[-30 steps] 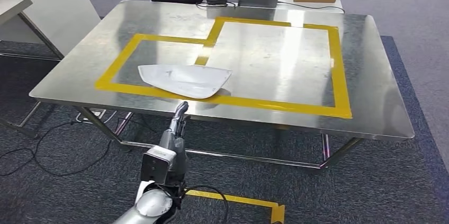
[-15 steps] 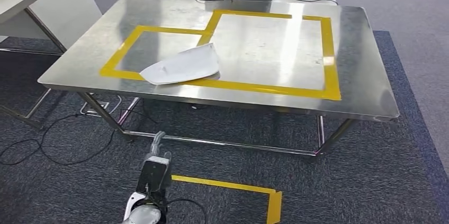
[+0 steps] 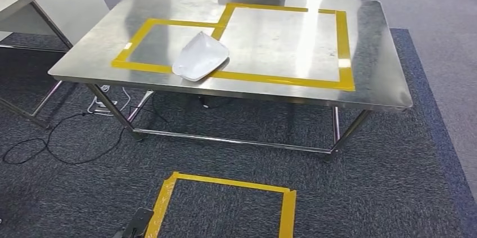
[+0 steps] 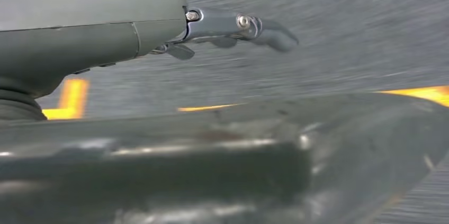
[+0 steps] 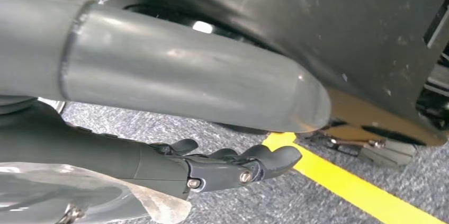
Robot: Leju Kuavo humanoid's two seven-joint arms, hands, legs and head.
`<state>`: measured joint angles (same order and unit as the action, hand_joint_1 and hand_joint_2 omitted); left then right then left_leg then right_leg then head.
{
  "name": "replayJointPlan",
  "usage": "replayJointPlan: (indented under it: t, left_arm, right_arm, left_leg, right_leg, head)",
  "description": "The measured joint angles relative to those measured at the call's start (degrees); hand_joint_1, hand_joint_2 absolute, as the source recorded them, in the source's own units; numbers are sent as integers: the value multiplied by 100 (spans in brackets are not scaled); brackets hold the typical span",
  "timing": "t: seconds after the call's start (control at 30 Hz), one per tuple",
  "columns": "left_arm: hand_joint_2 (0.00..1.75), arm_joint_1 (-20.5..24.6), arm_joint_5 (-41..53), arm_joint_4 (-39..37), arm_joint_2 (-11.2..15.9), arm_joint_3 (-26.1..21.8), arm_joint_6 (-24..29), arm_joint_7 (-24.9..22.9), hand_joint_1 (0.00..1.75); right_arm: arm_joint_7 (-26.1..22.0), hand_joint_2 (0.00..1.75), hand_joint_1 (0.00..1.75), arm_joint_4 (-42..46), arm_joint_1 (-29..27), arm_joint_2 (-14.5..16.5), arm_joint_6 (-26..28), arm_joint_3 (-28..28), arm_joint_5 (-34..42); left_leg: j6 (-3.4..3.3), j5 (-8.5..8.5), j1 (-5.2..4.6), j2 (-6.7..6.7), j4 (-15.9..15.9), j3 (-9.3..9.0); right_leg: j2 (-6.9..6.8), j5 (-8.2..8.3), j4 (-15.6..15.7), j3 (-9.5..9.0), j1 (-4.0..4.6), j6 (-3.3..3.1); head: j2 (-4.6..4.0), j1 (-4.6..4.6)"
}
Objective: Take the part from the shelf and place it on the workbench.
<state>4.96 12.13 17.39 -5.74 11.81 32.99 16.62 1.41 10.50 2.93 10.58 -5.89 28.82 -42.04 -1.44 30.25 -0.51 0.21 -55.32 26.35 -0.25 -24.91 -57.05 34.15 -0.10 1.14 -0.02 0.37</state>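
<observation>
Change: left arm dropped from the head view since earlier.
Part: lies on workbench.
Left hand: empty, fingers extended.
Right hand: empty, fingers loosely curled.

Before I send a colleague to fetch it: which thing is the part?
Find the steel workbench with yellow tape rectangles. The part lies near its front edge, across the tape of the smaller rectangle. It is the one white curved shell on the bare metal.

Workshop, steel workbench, taped carpet
</observation>
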Motion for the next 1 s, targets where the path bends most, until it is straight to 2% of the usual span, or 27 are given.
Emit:
replayJointPlan:
  t: [0.03,0.07,0.1,0.17,0.2,0.23,0.27,0.3,0.33,0.37,0.4,0.43,0.47,0.53,0.57,0.6,0.67,0.7,0.73,0.77,0.8,0.87,0.9,0.93,0.97,1.0]
  left_arm:
    - [0,-19,89,-99,-3,20,-50,-203,0]
    - [0,-41,166,-174,-10,42,-84,-365,0]
    - [0,-60,220,-235,-22,63,-100,-469,0]
    - [0,-87,308,-326,-41,92,-119,-606,0]
    - [0,-93,371,-373,-47,121,-149,-718,0]
    - [0,-97,449,-419,-49,164,-195,-873,0]
    - [0,-103,549,-465,-53,222,-254,-1064,0]
    - [0,-112,669,-501,-62,292,-315,-1262,0]
    - [0,-121,810,-525,-80,371,-369,-1440,0]
    - [0,-125,980,-540,-101,467,-420,-1591,0]
    - [0,-123,1170,-547,-126,583,-469,-1696,0]
    - [0,-113,1382,-553,-149,724,-533,-1776,0]
    - [0,-105,1596,-559,-164,880,-607,-1837,0]
    - [0,-114,1954,-579,-174,1209,-746,-1955,0]
    - [0,-129,2076,-588,-173,1351,-796,-2008,0]
    - [0,-140,2170,-595,-171,1478,-832,-2056,0]
    - [0,-143,2319,-600,-163,1691,-894,-2107,0]
    - [0,-140,2375,-603,-154,1789,-918,-2117,0]
    - [0,-139,2416,-605,-144,1878,-937,-2120,0]
    - [0,-138,2444,-607,-135,1955,-952,-2124,0]
    - [0,-138,2460,-608,-128,2015,-966,-2126,0]
    - [0,-141,2479,-611,-117,2100,-982,-2130,0]
    - [0,-144,2485,-615,-113,2137,-985,-2130,0]
    - [0,-150,2487,-618,-109,2168,-986,-2130,0]
    - [0,-155,2486,-623,-105,2194,-990,-2130,0]
    - [0,-158,2478,-626,-103,2212,-994,-2133,0]
  right_arm:
    - [10,0,0,-1,-3,0,-8,-1,-21]
    - [17,0,0,-2,-6,0,-15,-1,-42]
    - [23,0,0,-3,-8,-1,-20,-2,-57]
    - [44,0,0,-3,-3,-1,-33,-2,-88]
    - [58,0,0,-3,-1,-1,-44,-2,-106]
    - [78,0,0,-3,2,-1,-56,-3,-132]
    - [106,0,0,-3,2,-1,-65,-4,-165]
    - [145,0,0,-3,2,-1,-72,-9,-206]
    - [186,0,0,-3,2,-1,-80,-19,-253]
    - [226,0,0,-2,0,-1,-95,-32,-300]
    - [260,0,0,-2,-2,0,-114,-46,-345]
    - [281,0,0,-1,-2,4,-138,-59,-382]
    - [299,0,0,-1,-2,9,-161,-71,-416]
    - [330,0,0,-2,0,26,-201,-96,-478]
    - [344,0,0,-3,-1,30,-215,-108,-505]
    - [356,0,0,-3,-5,34,-227,-122,-529]
    - [371,0,0,-3,-7,33,-248,-156,-573]
    - [375,0,0,-3,-7,32,-256,-176,-593]
    - [379,0,0,-3,-6,31,-262,-190,-608]
    - [382,0,0,-3,-3,30,-266,-199,-617]
    - [386,0,0,-3,1,30,-268,-205,-623]
    - [390,0,0,-3,4,30,-271,-214,-630]
    - [390,0,0,-3,3,30,-273,-219,-632]
    - [392,0,0,-3,4,30,-274,-225,-633]
    - [393,0,0,-3,9,30,-274,-230,-634]
    - [395,0,0,-2,18,30,-275,-236,-636]
  left_leg:
    - [-34,-60,6,9,21,47]
    - [-75,-133,16,18,42,113]
    - [-106,-210,26,27,60,196]
    - [-135,-348,15,33,48,380]
    - [-132,-416,11,35,41,476]
    - [-124,-479,7,37,31,574]
    - [-111,-539,6,31,18,672]
    - [-91,-598,5,11,1,766]
    - [-67,-654,6,-13,-22,844]
    - [-44,-704,-3,-50,-62,912]
    - [-20,-751,-17,-86,-105,966]
    - [0,-800,-30,-120,-142,1008]
    - [22,-844,-43,-165,-168,1042]
    - [71,-866,-37,-213,-209,1097]
    - [106,-743,-28,-203,-302,1131]
    - [143,-533,-16,-173,-497,1188]
    - [218,-4,13,-119,-1196,1358]
    - [246,151,28,-109,-1554,1427]
    - [264,191,44,-100,-1772,1430]
    - [271,127,56,-83,-1778,1344]
    - [265,-16,64,-49,-1551,1164]
    - [210,-277,45,144,-820,727]
    - [169,-344,20,247,-558,592]
    - [128,-356,-6,320,-418,535]
    - [92,-338,-30,336,-394,543]
    - [60,-332,-24,291,-355,556]
  right_leg:
    - [5,-58,-37,35,-6,34]
    - [12,-225,-153,96,-9,64]
    - [18,-491,-369,179,-11,88]
    - [21,-1072,-1046,343,-14,123]
    - [21,-1194,-1366,374,-14,135]
    - [20,-1156,-1572,344,-14,144]
    - [21,-974,-1615,240,-14,146]
    - [42,-750,-1477,49,-15,137]
    - [117,-610,-1162,-234,-16,116]
    - [206,-587,-704,-604,-15,86]
    - [283,-698,-237,-927,-17,55]
    - [332,-839,117,-1158,-16,22]
    - [312,-933,327,-1279,-12,-7]
    - [197,-946,361,-1236,-28,-90]
    - [134,-914,360,-1213,-37,-133]
    - [71,-877,359,-1184,-48,-168]
    - [-48,-824,352,-1133,-44,-186]
    - [-116,-809,345,-1111,-42,-180]
    - [-186,-801,336,-1096,-41,-175]
    - [-256,-801,325,-1088,-41,-168]
    - [-319,-808,313,-1096,-41,-157]
    - [-430,-839,286,-1111,-29,-117]
    - [-478,-849,273,-1108,-15,-93]
    - [-523,-855,264,-1110,-2,-71]
    - [-564,-852,257,-1109,10,-52]
    - [-602,-856,258,-1119,16,-29]
  head:
    - [0,-4]
    - [0,2]
    - [0,7]
    - [0,26]
    - [0,29]
    - [0,30]
    - [0,31]
    - [0,29]
    - [0,28]
    - [0,31]
    - [0,30]
    - [0,26]
    - [0,29]
    - [0,25]
    - [0,18]
    - [0,3]
    - [0,-19]
    - [0,-22]
    - [0,-21]
    - [0,-21]
    - [0,-22]
    - [0,-21]
    - [0,-20]
    - [0,-17]
    - [0,-12]
    - [0,-11]
